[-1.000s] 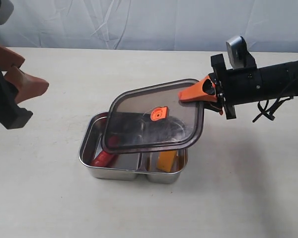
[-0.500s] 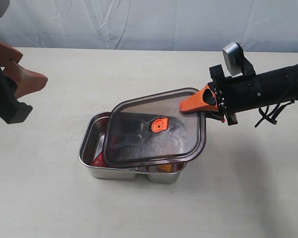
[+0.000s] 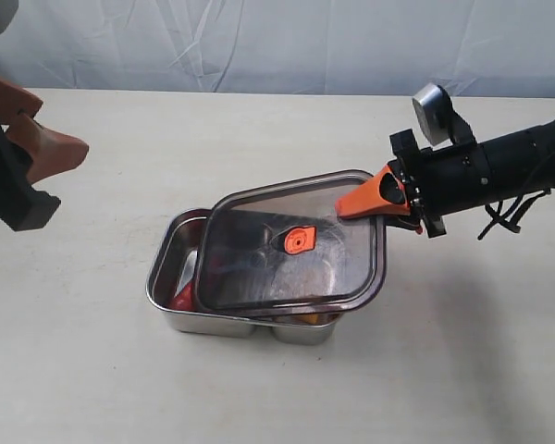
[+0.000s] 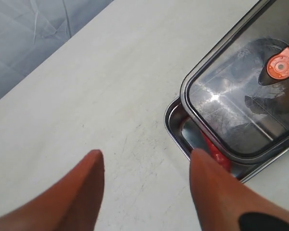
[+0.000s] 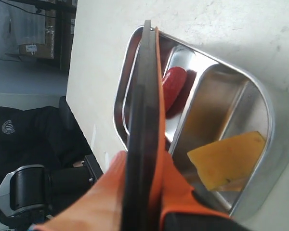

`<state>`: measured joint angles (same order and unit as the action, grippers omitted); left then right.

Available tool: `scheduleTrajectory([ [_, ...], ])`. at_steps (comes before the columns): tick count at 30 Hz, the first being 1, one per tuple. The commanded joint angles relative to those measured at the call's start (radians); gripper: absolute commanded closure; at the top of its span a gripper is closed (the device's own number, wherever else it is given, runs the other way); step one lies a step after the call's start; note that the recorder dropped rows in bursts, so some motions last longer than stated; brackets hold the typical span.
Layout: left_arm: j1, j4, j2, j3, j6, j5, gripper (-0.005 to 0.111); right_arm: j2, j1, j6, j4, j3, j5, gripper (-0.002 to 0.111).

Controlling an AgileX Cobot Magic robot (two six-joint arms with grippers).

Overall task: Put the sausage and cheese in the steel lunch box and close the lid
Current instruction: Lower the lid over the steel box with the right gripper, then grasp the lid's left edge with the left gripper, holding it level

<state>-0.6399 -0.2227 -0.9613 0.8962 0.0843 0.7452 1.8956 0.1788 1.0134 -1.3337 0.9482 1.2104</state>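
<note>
The right gripper [image 3: 359, 204] is clamping the right edge of the lid [image 3: 291, 246], holding it tilted over the box [image 3: 165, 270] on the table [image 3: 259, 129]. The sausage [image 5: 174, 85] is lying in the box's left compartment and the cheese [image 5: 227, 160] in its right. The left gripper [image 4: 145, 157] is hanging spread wide and empty, well left of the box.

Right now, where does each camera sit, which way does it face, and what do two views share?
Exterior: off the robot, raised, looking down at the steel lunch box and lid; left gripper and right gripper show.
Left wrist: behind the open left gripper, looking past its fingers at the box's corner.
Right wrist: behind the right gripper, looking along the clamped lid onto sausage and cheese.
All three share box and lid.
</note>
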Motion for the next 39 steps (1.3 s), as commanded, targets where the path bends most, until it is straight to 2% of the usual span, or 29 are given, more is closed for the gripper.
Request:
scheduleTrajectory([
  [1,0.002,0.014,0.006,0.002,-0.007,-0.017,0.056,0.0,0.001,0.007,0.023,-0.005,0.011,0.109],
  [4,0.002,0.046,0.006,0.002,-0.007,-0.016,0.065,0.0,-0.001,0.053,-0.069,-0.005,0.011,0.109],
  [6,0.002,0.068,0.006,0.002,-0.007,-0.016,0.077,-0.006,-0.001,0.076,-0.111,-0.005,0.011,0.109],
  [8,0.002,0.09,0.006,0.002,-0.078,-0.056,0.099,-0.008,-0.003,0.076,-0.114,-0.005,0.011,0.109],
  [10,0.004,0.101,0.006,0.002,-0.13,-0.099,0.107,-0.008,-0.003,0.076,-0.114,-0.005,0.011,0.109],
  [11,0.014,0.12,0.006,0.002,-0.135,-0.106,0.107,-0.008,-0.003,0.076,-0.114,-0.005,0.011,0.109],
  [15,0.144,0.246,0.006,0.002,-0.12,-0.12,0.107,-0.052,-0.003,0.076,-0.114,-0.005,0.011,0.109],
  [16,0.194,0.29,0.006,0.002,-0.078,-0.118,0.107,-0.072,-0.003,0.076,-0.114,-0.005,0.011,0.109],
  [19,0.278,0.41,-0.016,0.002,0.022,-0.09,0.107,-0.112,-0.003,0.076,-0.114,-0.005,0.011,0.109],
  [25,0.443,0.82,-0.128,-0.002,0.354,-0.036,0.107,-0.173,0.002,0.022,-0.135,-0.005,0.011,0.109],
  [29,0.496,0.975,-0.201,-0.002,0.483,-0.023,0.107,-0.18,0.039,0.003,-0.139,-0.005,0.011,0.109],
  [35,0.554,1.163,-0.318,-0.002,0.62,0.066,0.107,-0.178,0.073,0.003,-0.174,-0.005,0.011,0.109],
  [39,0.63,1.288,-0.378,-0.002,0.667,0.145,0.107,-0.178,0.073,0.003,-0.176,-0.005,0.011,0.109],
])
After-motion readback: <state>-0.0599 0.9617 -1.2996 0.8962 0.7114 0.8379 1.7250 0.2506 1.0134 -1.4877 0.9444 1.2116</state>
